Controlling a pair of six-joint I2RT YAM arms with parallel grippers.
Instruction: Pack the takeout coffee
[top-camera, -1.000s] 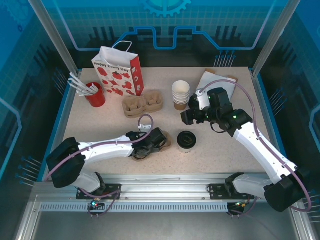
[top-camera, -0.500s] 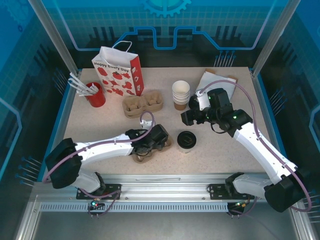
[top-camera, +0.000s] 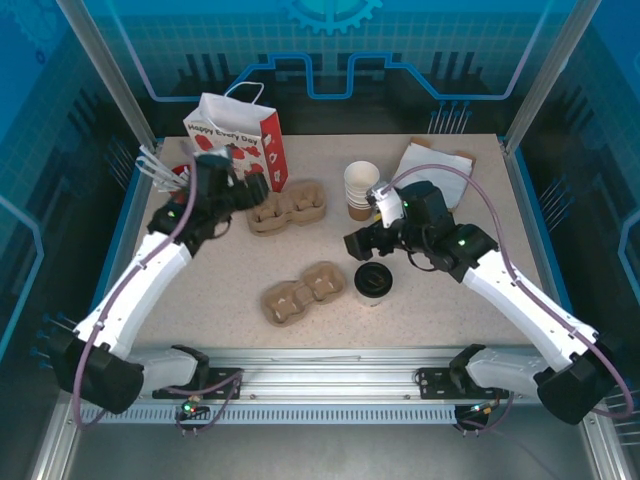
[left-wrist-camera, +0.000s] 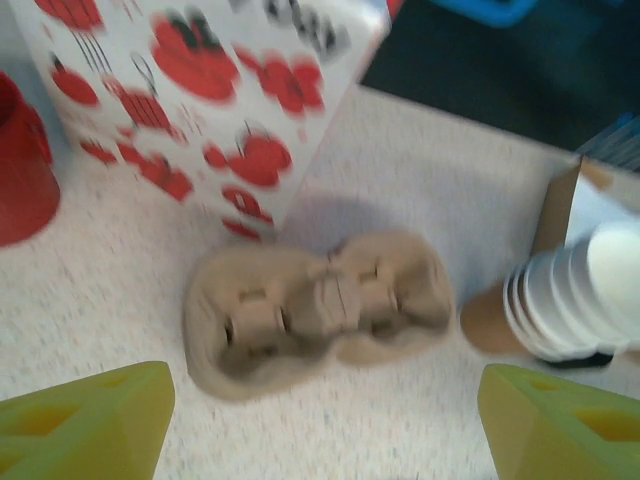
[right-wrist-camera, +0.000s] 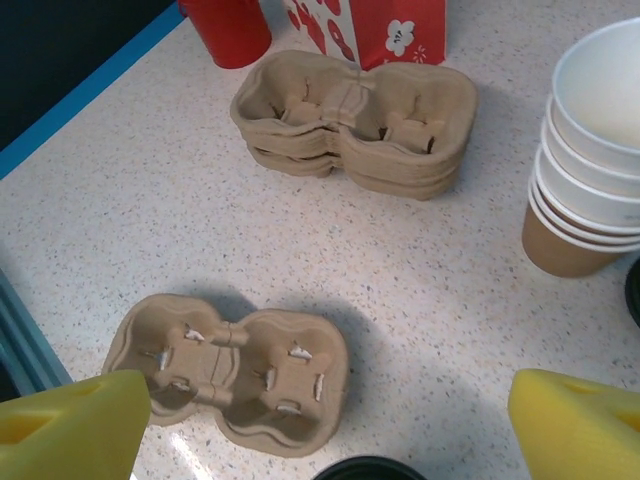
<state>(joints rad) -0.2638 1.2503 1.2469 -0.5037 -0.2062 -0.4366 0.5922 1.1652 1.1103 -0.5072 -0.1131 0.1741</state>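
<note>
While the takeout coffee (top-camera: 372, 282) stands upright on the tabletop (top-camera: 220, 270) toward the near middle, its black lid on, we see a single cup carrier (top-camera: 305, 292) lying just to its left; whether the two touch we cannot tell. The right end effector (top-camera: 358, 243) hangs just behind the coffee, and its wrist view shows its yellow fingers (right-wrist-camera: 70, 425) spread wide with nothing between them. The rim of the black lid sits at the bottom edge of that view, between the fingers, and the single carrier lies to the left. The left end effector (top-camera: 245, 188) is well away from the coffee, at the back left of the tabletop, beside a stack of cup carriers (top-camera: 288, 207). Its fingers (left-wrist-camera: 85, 420) are also apart and hold nothing, with the stack lying on the tabletop ahead of them. Behind the stack stands a white gift bag (top-camera: 235, 140) with red printing, and a red cup (top-camera: 190, 188) holding pale sticks is to the bag's left. A stack of white cups (top-camera: 361, 188) stands to the right of the carrier stack, behind the right end effector.
</note>
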